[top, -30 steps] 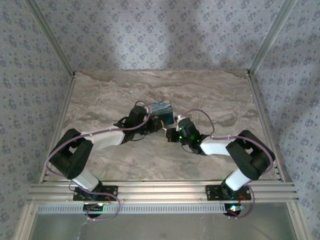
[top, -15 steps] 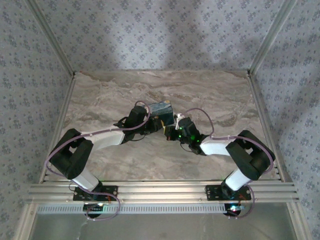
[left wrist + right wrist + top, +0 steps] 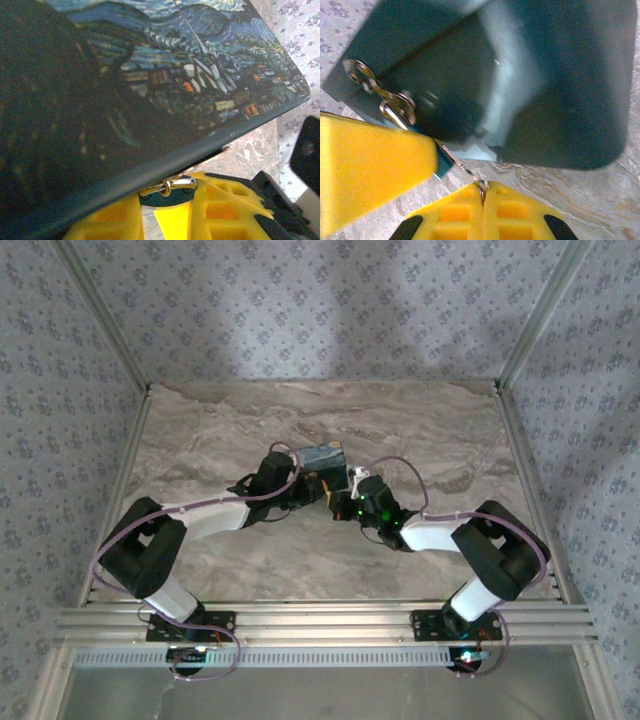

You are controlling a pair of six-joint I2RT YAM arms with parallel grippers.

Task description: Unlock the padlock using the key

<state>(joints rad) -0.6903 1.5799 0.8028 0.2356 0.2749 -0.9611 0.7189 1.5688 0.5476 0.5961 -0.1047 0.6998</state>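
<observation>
My right end effector is clenched on the key, whose tip meets the padlock; my left end effector grasps that padlock under the box; its shackle looks closed, so turning remains.

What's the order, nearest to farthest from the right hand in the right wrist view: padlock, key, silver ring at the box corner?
1. Key: pinched in the right hand, bottom centre.
2. Padlock: just up-left, at the key's far end.
3. Silver ring: far upper left, by the corner of the box.
</observation>
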